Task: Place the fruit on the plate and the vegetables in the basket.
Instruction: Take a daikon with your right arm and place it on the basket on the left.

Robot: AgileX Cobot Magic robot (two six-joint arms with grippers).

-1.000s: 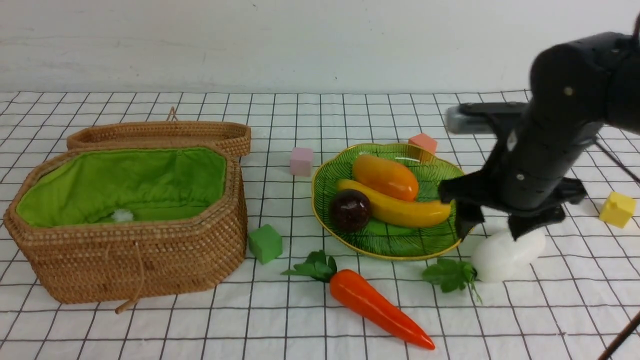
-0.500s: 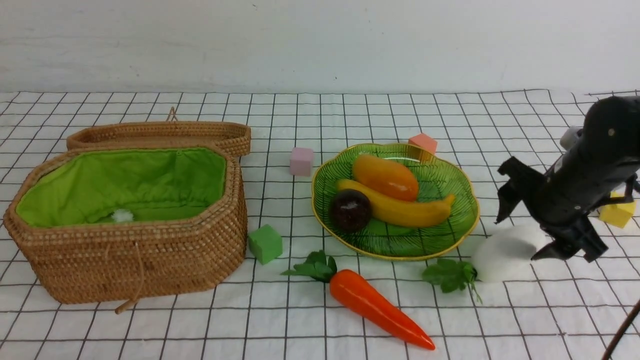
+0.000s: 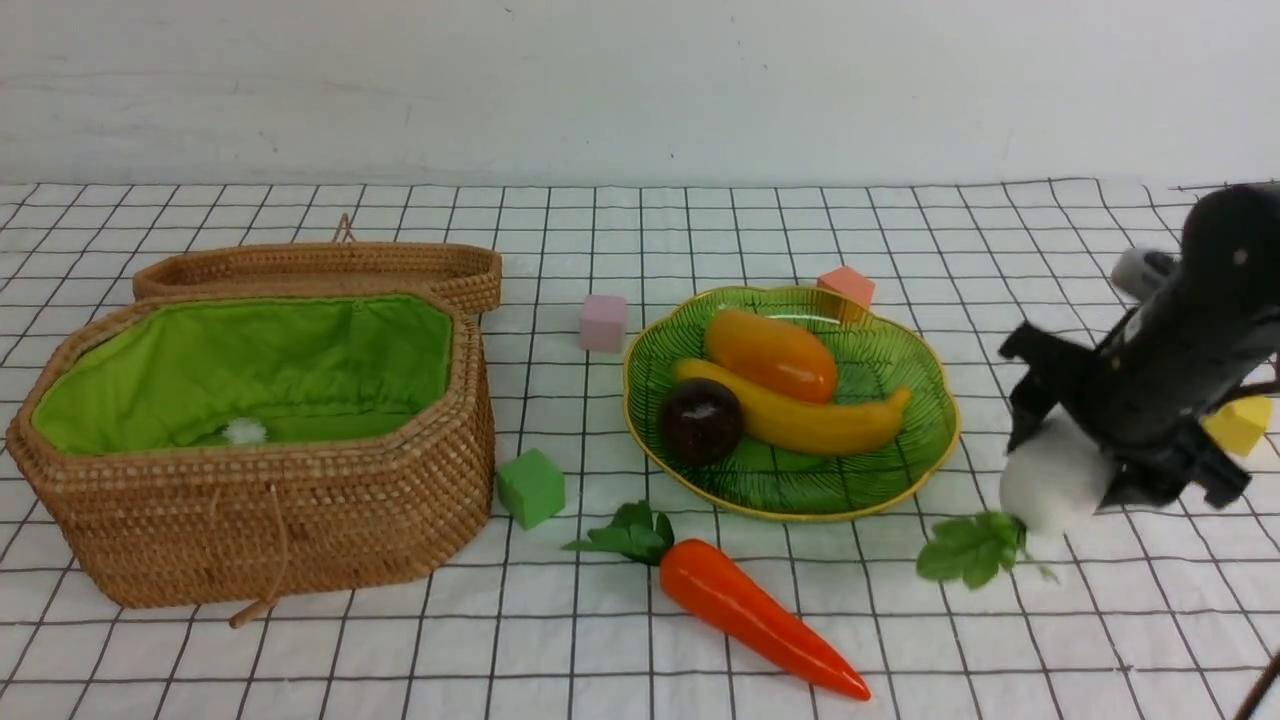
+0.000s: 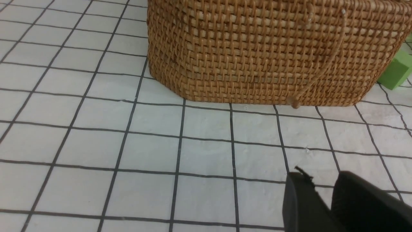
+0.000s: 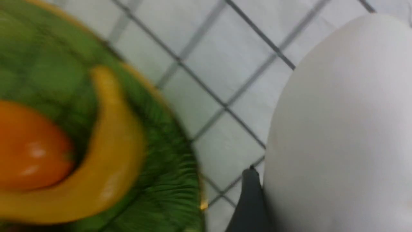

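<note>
Beside the plate [image 3: 880, 370], jaws now clasp radish [image 3: 1055, 482].

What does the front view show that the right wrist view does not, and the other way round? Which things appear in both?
Only the front view shows the basket, the carrot, the mangosteen, the green cube and the pink cube. Only the right wrist view shows, from very near, one dark finger of the right gripper against the radish. Both show the white radish, the plate, the banana and the mango.
</note>
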